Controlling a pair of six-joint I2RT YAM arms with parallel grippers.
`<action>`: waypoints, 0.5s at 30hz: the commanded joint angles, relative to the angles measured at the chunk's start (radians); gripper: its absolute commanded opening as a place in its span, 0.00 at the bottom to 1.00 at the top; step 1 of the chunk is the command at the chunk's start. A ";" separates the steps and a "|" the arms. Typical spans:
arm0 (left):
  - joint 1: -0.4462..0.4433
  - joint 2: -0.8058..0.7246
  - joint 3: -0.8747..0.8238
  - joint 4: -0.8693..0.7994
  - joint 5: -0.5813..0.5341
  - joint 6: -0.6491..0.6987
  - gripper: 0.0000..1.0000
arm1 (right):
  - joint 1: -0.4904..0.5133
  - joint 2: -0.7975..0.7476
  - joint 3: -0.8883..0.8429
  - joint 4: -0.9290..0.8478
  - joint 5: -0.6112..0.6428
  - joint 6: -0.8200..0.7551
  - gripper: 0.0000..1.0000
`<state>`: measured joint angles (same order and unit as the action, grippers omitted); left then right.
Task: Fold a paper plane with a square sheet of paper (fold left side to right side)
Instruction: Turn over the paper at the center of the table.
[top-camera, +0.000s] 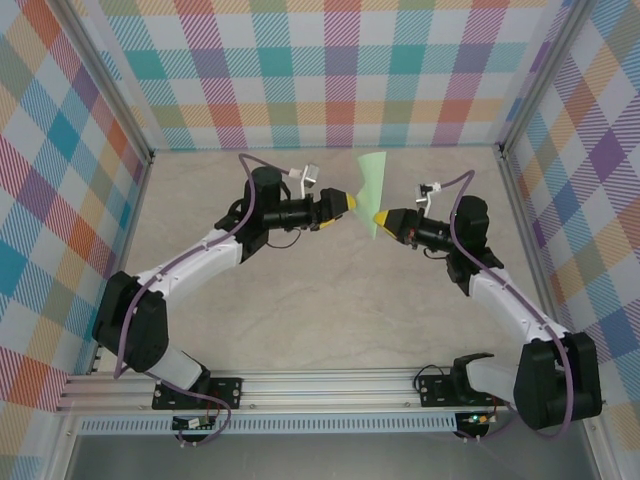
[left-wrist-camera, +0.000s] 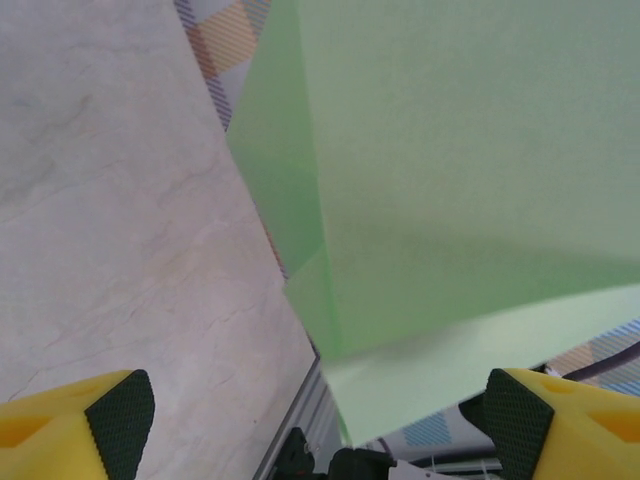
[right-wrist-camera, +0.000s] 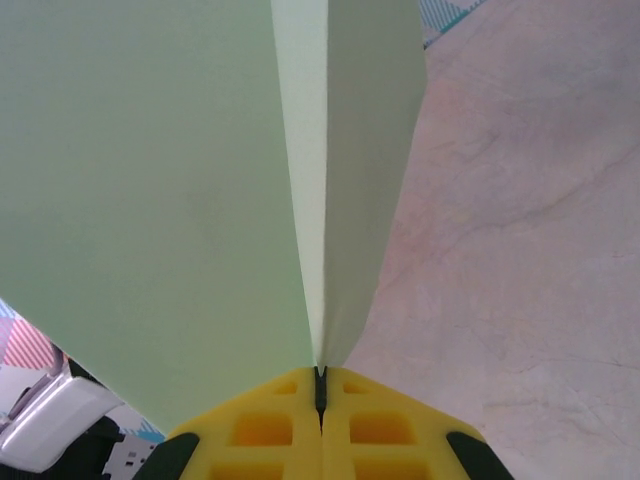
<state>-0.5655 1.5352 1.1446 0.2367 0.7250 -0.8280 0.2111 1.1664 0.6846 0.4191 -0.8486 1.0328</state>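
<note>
In the top view, the right gripper (top-camera: 380, 217) is pinching the lower end of the green paper (top-camera: 374, 190) and holding it upright above the table (top-camera: 300, 330), over the middle of its far half. The left gripper (top-camera: 350, 203) is hovering just beside the paper's left face with its jaws spread and nothing between them. In the left wrist view, the left gripper (left-wrist-camera: 318, 412) is standing wide open. The green paper (left-wrist-camera: 450, 180) is hanging ahead of it, untouched, and is showing overlapping creased layers against the table (left-wrist-camera: 120, 250). In the right wrist view, the right gripper (right-wrist-camera: 321, 390) is clamping shut on the green paper (right-wrist-camera: 150, 180), whose layers are fanning up from a fold line at the fingertips. Judging from this, several folds are done and the paper is already narrowing. Whether the plane is finished cannot be told; final creases or setting it down seem to be remaining.
</note>
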 joint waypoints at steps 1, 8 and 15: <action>-0.019 0.019 0.048 0.079 0.021 -0.028 0.86 | 0.014 -0.029 0.030 0.042 -0.030 0.018 0.04; -0.030 0.052 0.073 0.132 0.031 -0.067 0.78 | 0.047 -0.033 0.053 0.025 -0.041 0.020 0.05; -0.031 0.060 0.072 0.185 0.031 -0.102 0.73 | 0.058 -0.033 0.048 0.043 -0.042 0.042 0.06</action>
<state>-0.5823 1.5929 1.1938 0.3458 0.7403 -0.9035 0.2615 1.1545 0.7090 0.4255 -0.8700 1.0611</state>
